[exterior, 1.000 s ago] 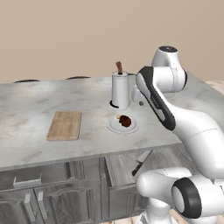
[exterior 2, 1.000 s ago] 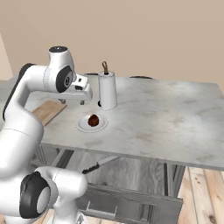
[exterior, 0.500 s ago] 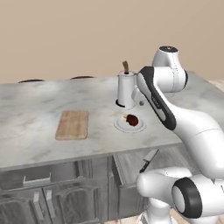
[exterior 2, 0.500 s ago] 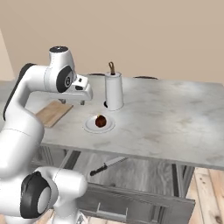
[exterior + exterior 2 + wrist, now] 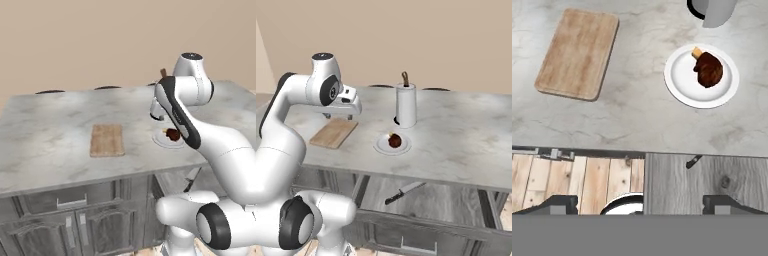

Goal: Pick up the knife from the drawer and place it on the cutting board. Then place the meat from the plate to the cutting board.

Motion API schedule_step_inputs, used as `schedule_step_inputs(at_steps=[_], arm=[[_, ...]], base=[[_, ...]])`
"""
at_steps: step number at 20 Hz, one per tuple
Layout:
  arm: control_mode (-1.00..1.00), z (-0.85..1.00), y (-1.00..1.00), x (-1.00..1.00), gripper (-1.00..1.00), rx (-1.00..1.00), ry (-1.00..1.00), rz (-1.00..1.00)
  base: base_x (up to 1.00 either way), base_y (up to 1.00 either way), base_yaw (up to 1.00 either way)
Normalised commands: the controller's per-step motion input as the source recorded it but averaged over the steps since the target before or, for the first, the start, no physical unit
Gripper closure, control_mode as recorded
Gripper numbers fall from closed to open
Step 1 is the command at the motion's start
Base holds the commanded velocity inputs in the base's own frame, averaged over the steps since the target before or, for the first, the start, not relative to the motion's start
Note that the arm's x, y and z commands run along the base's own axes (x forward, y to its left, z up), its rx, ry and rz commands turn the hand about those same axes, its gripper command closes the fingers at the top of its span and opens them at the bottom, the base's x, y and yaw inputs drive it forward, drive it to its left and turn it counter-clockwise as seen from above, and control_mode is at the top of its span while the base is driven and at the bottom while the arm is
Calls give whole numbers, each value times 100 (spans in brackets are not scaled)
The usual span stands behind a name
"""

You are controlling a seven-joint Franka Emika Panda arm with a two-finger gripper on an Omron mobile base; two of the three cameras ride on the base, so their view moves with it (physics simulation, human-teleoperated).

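Jaws spread wide with nothing between them, gripper point(image 5: 639, 204) hanging high over the counter edge and looking straight down, presumably to take in the whole layout before reaching for anything. Going left to right: cutting board point(image 5: 578, 52) lying flat and bare on the marble counter point(image 5: 632, 115), kept free for what has to land on it. Further right, well apart from the board, plate point(image 5: 701, 75) with the meat point(image 5: 709, 69) sitting in the middle, bone end pointing up toward the tall white cylinder point(image 5: 406, 105) just behind it. Below the counter edge, drawer point(image 5: 456, 212) pulled out far enough to expose the inside, knife point(image 5: 404, 192) lying flat on the bottom at a slant, handle end toward the robot, which probably makes for an easy top-down grab. Knife not yet touched, so looks like the very start of step one.
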Motion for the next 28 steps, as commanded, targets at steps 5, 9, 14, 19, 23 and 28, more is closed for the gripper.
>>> schedule_step_inputs(at_steps=[5, 9, 14, 19, 23, 28], arm=[[100, 0, 0, 0, -100, 0, 0, 0], [100, 0, 0, 0, -100, 0, 0, 0], [100, 0, 0, 0, -100, 0, 0, 0], [100, 0, 0, 0, -100, 0, 0, 0], [100, 0, 0, 0, -100, 0, 0, 0], [100, 0, 0, 0, -100, 0, 0, 0]], base=[[0, 57, -3], [0, 54, -3], [8, 50, -4], [26, 54, -6], [39, 32, -3], [57, 1, 0]])
